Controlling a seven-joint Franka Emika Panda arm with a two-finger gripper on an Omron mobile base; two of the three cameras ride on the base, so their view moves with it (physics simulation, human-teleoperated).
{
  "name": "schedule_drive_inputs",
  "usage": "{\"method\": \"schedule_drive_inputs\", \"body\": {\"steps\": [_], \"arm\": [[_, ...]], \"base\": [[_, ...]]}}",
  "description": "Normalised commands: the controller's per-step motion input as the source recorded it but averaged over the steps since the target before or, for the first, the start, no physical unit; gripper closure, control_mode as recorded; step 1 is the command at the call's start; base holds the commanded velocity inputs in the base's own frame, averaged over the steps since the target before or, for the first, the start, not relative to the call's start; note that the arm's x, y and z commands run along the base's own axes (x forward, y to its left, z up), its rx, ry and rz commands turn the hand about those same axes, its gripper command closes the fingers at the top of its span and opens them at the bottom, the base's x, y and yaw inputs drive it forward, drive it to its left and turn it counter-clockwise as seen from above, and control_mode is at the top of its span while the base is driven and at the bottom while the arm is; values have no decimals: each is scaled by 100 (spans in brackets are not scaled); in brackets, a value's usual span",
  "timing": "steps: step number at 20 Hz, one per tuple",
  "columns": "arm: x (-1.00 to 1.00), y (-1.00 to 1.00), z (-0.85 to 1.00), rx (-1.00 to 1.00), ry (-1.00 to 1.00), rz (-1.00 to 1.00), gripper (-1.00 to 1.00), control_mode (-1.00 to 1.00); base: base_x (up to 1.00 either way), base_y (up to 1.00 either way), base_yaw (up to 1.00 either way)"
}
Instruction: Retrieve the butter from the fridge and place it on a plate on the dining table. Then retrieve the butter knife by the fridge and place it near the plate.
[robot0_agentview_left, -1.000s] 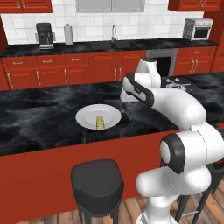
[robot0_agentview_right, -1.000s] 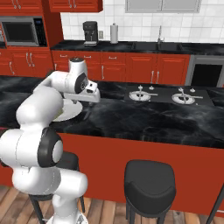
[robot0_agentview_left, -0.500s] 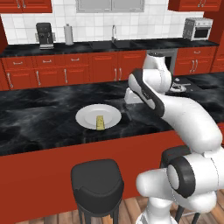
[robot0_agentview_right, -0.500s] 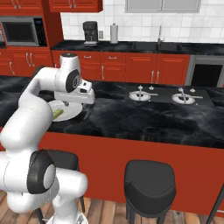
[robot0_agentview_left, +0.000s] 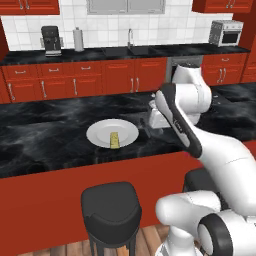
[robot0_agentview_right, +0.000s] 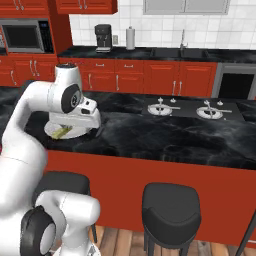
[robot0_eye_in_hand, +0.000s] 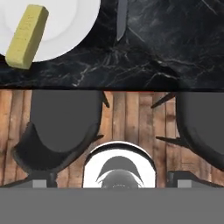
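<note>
The butter (robot0_agentview_left: 115, 139) is seen lying on the plate (robot0_agentview_left: 99, 132) on the dining table (robot0_agentview_left: 45, 145), with a slim grey blade, probably the butter knife (robot0_eye_in_hand: 121, 19), just beside the plate's rim and cut off at the frame's edge. The gripper (robot0_agentview_left: 159, 119) is held above the floor just in front of the marble, right of the plate, largely hidden by the arm (its jaws stand fully apart, gripping nothing). In the right base view the plate (robot0_agentview_right: 56, 130) is half covered by the hand.

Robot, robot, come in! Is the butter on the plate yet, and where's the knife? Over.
Gripper open, holding nothing. Butter on the plate. Butter knife on the dining table beside the plate. Nothing in the way.
</note>
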Motion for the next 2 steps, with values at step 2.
{"method": "schedule_drive_inputs", "body": {"steps": [2], "arm": [[-82, 0, 0, -6, -18, 0, -100, -100]], "base": [[0, 0, 0]]}}
